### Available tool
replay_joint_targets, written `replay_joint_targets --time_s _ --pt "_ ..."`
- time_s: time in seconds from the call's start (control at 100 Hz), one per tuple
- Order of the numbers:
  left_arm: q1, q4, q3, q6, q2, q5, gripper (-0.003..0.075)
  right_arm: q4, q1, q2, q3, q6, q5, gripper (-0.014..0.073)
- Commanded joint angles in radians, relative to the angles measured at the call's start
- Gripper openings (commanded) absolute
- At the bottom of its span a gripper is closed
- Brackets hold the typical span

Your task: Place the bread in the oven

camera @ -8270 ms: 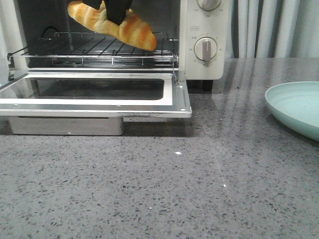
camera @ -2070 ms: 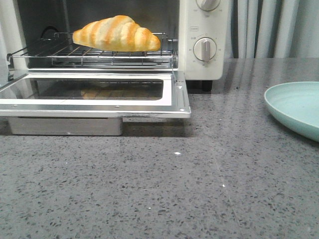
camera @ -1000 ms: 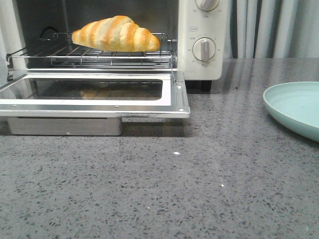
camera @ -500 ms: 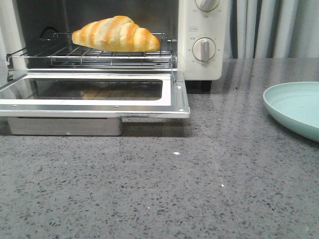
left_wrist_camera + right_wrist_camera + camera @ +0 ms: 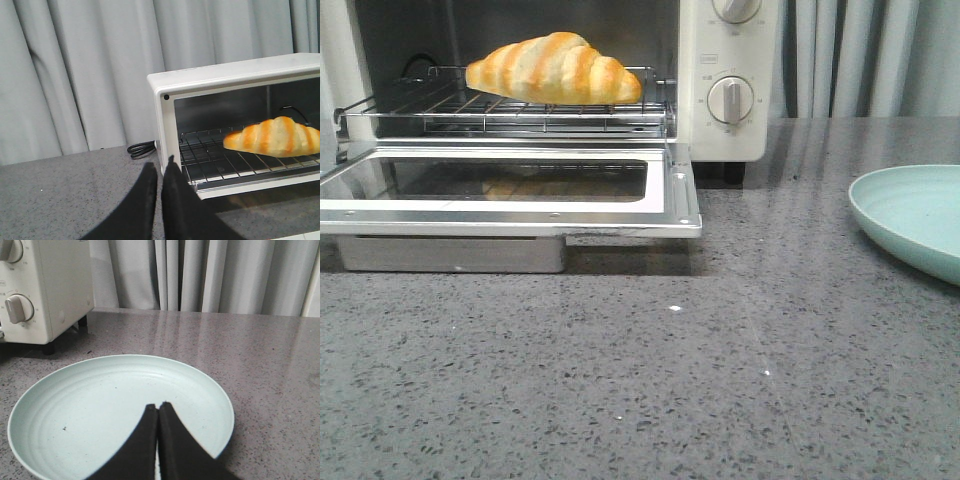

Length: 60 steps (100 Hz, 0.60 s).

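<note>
Grey curtains at the back, a speckled grey surface (image 5: 720, 380) out front, and right in the middle of the action sits the bread (image 5: 554, 68), lying flat along the wire rack (image 5: 510, 105) inside the oven (image 5: 720, 130). A few seconds back it was hanging tilted above that rack in dark fingers; now nothing touches it, and it has stayed put on the bars through the last couple of seconds. That reads as the placement made and the release clean, so the core of the job looks done.

Moving outward: the oven door (image 5: 510, 190) is folded down flat and wide open, the bread's reflection faint in its glass. If closing up counts, that step is not yet done. Two dials (image 5: 731, 99) sit on the right-hand panel, untouched as far as I can see.

The left end effector (image 5: 156, 175) is pulled clear, hovering off to the side of the oven's open mouth, fingers pressed together, carrying nothing. A black power cord (image 5: 141, 148) curls behind it. The right end effector (image 5: 158, 412) hangs over the pale green plate (image 5: 60, 385), also closed tight and empty, the plate bare beneath it and well apart from the oven.
</note>
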Motion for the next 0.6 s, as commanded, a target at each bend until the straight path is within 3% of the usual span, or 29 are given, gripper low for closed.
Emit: replay_joint_targets --time_s 0.0,0.59 --pt "0.001 -0.005 -0.029 -0.005 0.016 -0.075 -0.002 -0.003 -0.006 -0.024 0.008 0.003 -0.072 -0.0044" --pt "0.001 -0.005 -0.029 -0.005 0.016 -0.075 -0.002 -0.003 -0.006 -0.024 0.008 0.003 -0.121 -0.0044"
